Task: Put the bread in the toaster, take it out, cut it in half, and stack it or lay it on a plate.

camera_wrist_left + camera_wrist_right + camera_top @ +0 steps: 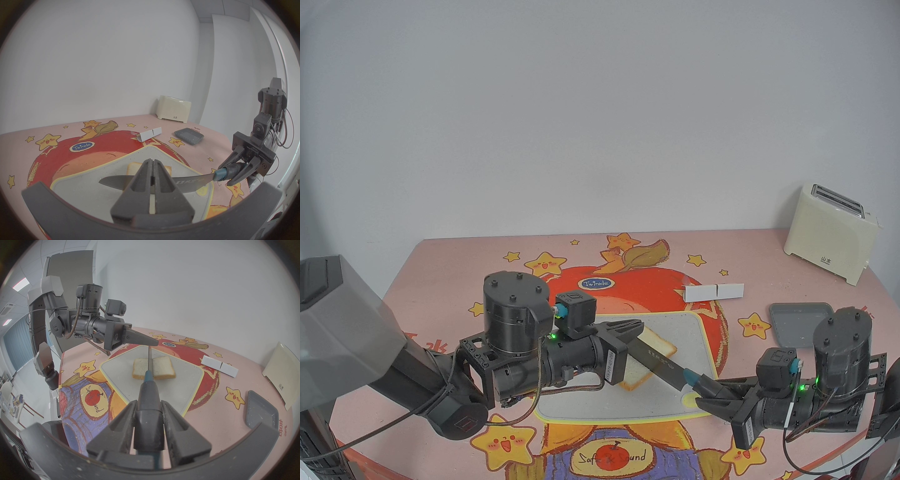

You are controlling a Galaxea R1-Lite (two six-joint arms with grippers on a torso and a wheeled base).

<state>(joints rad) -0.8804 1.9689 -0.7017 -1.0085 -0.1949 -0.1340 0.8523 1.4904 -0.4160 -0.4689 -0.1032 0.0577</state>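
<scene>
Left claw [632, 326] low over the left side of the white cutting board [612, 403], arm lying almost flat. Fingers squeezed together, nothing between them. Tip pointing across the board, right above the bread [661, 341]; touching it or not, cannot tell.

Right claw [709, 390] low at the board's near right corner, arm flat too, pointing toward the left claw. Fingers clamped tight on the blue-grey handle of the knife [659, 362]. Blade slanted across the middle of the bread, edge down, passing under the left claw.

Bread flat in the middle of the board, one pale square slice, a part on each side of the blade. Cut through or not, cannot tell.

Just past the board's far right corner, a small white stand [714, 292]. Right of the board, a flat grey tray [800, 322], close to the right arm. Well past the board on the far right, by the wall, the cream toaster [831, 232], slots facing up. All on a pink table [456, 262], a big red apple picture under the board.
</scene>
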